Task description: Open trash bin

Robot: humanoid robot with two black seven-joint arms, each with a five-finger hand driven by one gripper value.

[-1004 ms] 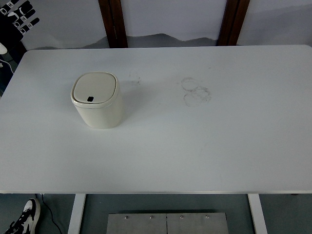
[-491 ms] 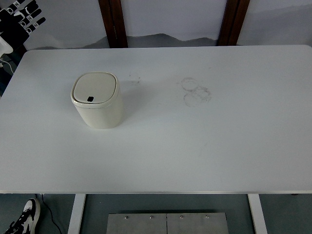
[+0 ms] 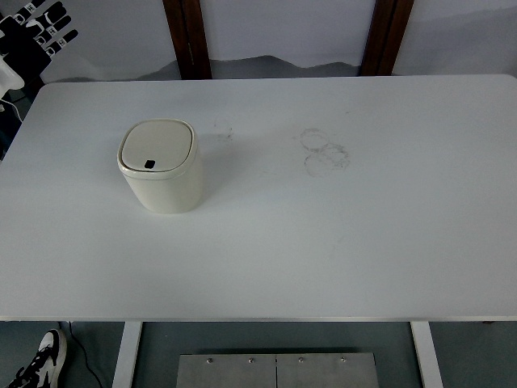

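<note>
A cream trash bin [image 3: 161, 166] with rounded corners stands on the left part of the white table [image 3: 323, 242]. Its lid [image 3: 157, 147] lies flat and shut, and a small dark button [image 3: 150, 164] sits at the lid's near edge. Only my left hand shows in the head view, and nothing touches the bin.
My black left hand with white marks [image 3: 40, 32], fingers spread, shows beyond the table's far left corner. Faint ring stains [image 3: 323, 149] mark the table's middle. Two dark wooden posts [image 3: 187, 36] stand behind. A shoe [image 3: 36, 368] is on the floor at bottom left.
My left hand at the top left has shifted slightly to the right. The bin has not moved and its lid stays shut.
</note>
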